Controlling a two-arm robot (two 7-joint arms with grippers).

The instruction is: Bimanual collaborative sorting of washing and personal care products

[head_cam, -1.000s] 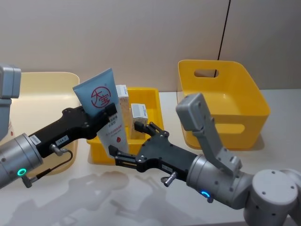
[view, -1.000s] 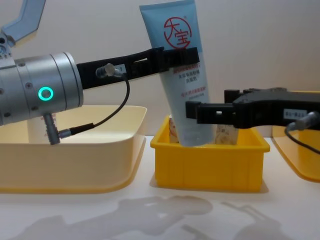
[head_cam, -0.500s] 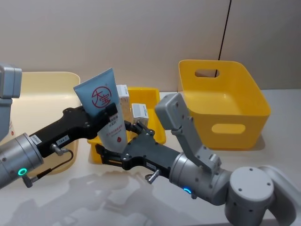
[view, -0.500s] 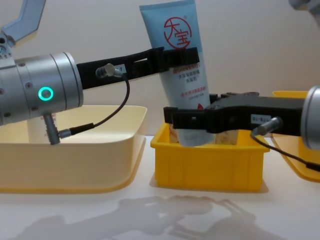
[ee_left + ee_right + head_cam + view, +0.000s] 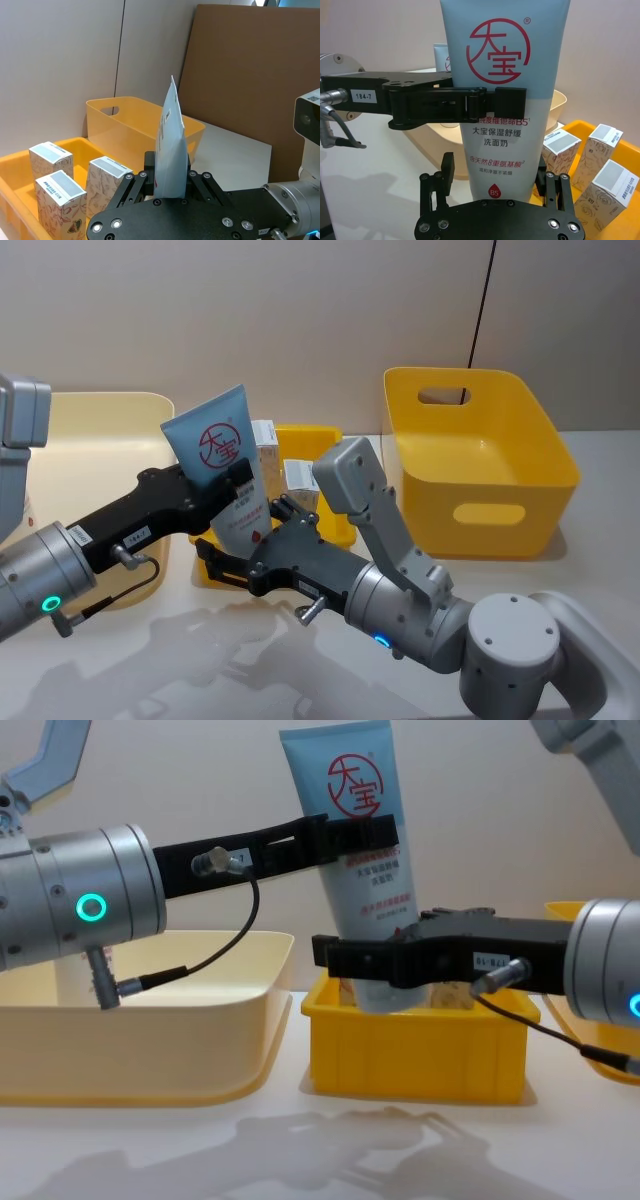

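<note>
One light-blue squeeze tube (image 5: 222,455) stands nearly upright in the head view, wide crimped end up, over the small yellow bin (image 5: 325,435). The left gripper (image 5: 228,483) reaches in from 8 o'clock and is clamped across the tube's middle. The right gripper (image 5: 248,540) comes from 5 o'clock, its jaws spread to either side of the tube's narrow lower end. Two white cartons (image 5: 297,475) show in that bin at the tube's 3 o'clock. One large yellow bin (image 5: 480,455) stands at 3 o'clock of the small one and one cream tub (image 5: 90,420) at 9 o'clock. All three sit on a pale table (image 5: 600,510) before a beige wall (image 5: 300,310).

Three cartons stand upright in the small bin in the left wrist view. The tube shows edge-on, pinched flat between the left gripper's jaws. The large bin stands behind it, and a brown board (image 5: 250,75) stands against the wall.

Three cartons show again in the right wrist view, beside the tube. The right gripper's fingers (image 5: 442,182) stand apart from the tube, with a gap visible on one side. A second tube (image 5: 442,57) rises out of the cream tub behind the left arm.

One tube shows in the chest view, at 12 o'clock above the small bin. The left gripper grips it high, and the right gripper's bar crosses its lower end.
</note>
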